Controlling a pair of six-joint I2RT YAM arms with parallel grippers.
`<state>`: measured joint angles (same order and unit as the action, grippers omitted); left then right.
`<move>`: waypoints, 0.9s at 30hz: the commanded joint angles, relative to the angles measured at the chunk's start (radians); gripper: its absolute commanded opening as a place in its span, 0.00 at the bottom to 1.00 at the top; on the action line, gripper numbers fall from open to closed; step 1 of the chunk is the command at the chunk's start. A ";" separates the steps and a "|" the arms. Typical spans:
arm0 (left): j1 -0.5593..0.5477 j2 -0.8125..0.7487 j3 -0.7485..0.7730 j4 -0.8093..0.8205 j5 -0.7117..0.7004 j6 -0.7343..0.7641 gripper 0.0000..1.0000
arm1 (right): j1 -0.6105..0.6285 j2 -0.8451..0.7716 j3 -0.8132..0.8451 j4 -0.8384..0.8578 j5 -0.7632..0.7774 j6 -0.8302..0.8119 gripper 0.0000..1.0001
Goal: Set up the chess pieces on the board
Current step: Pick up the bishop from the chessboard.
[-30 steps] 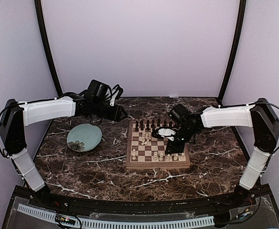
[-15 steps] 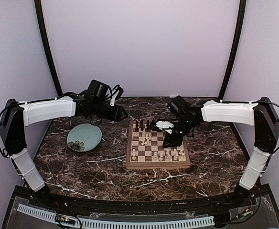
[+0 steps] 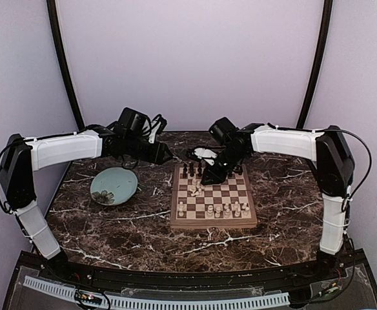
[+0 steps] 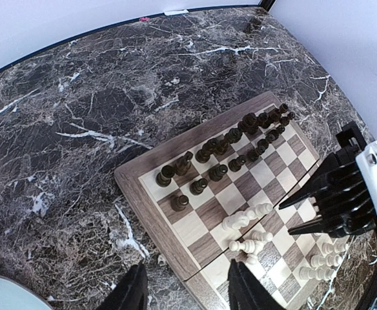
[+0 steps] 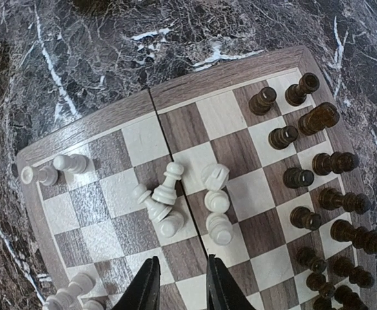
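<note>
The board [image 3: 211, 224] lies mid-table. Dark chess pieces [image 3: 195, 170] stand in its far rows and cream ones [image 3: 227, 210] along its near row. Several cream pieces [image 3: 196, 188] lie tumbled in a heap left of the board's middle. They also show in the right wrist view [image 5: 166, 200] and the left wrist view [image 4: 250, 229]. My right gripper [image 5: 181, 290] is open and empty and hovers just beside this heap, above the board [image 5: 234, 68]. My left gripper [image 4: 185, 294] is open and empty, over the table by the board's far left corner [image 4: 143, 187].
A round pale-teal plate [image 3: 121, 181] sits left of the board with a flower pattern on it. The marble table ends at pale walls at the back and sides. The right arm reaches across the board's far right part.
My right gripper has swung from the board's near right rows back and to the left, to the heap of fallen cream pieces. The left arm has not moved.
</note>
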<state>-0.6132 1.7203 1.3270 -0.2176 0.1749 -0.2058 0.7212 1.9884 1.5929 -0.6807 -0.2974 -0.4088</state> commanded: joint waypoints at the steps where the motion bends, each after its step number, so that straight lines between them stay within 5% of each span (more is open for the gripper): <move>1: 0.005 -0.051 0.029 -0.008 0.005 0.007 0.44 | 0.007 0.046 0.066 0.002 -0.002 0.040 0.28; 27: 0.004 -0.050 0.028 -0.004 0.026 0.000 0.45 | 0.004 0.025 0.075 0.047 0.059 0.057 0.26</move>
<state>-0.6132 1.7199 1.3270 -0.2176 0.1879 -0.2062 0.7212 2.0701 1.6768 -0.6643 -0.2592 -0.3538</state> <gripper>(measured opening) 0.445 0.265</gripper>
